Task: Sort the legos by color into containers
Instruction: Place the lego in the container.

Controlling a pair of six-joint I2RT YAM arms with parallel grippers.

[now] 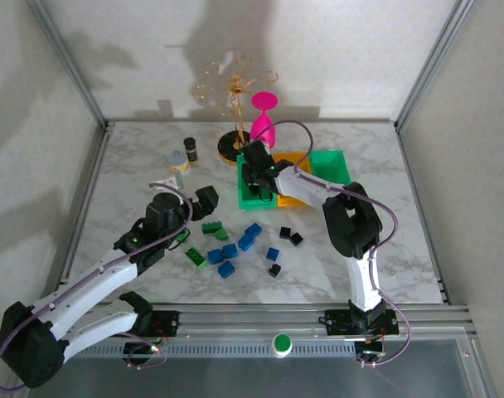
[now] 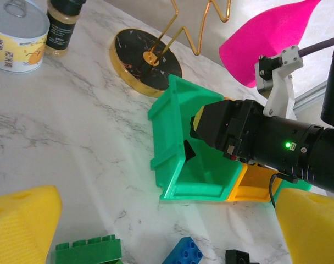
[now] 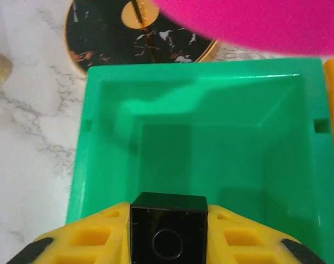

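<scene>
My right gripper (image 3: 167,242) is shut on a black lego (image 3: 167,228) and holds it over the left green container (image 3: 95,165), whose floor is bare. From above, this gripper (image 1: 257,181) hangs over the same green bin (image 1: 245,201), with the orange bin (image 1: 295,158) and the other green bin (image 1: 332,166) to its right. Blue legos (image 1: 227,254), green legos (image 1: 210,228) and black legos (image 1: 290,236) lie scattered in front of the bins. My left gripper (image 1: 201,201) is open and holds nothing, high over the table left of the bricks, with a green brick (image 2: 87,250) and a blue brick (image 2: 186,253) below it.
A tin can (image 1: 177,160) and a small dark jar (image 1: 190,149) stand at the back left. A gold stand on a round black base (image 1: 232,146) and a pink glass (image 1: 263,124) sit directly behind the bins. The metal frame rail (image 1: 318,313) runs along the near edge.
</scene>
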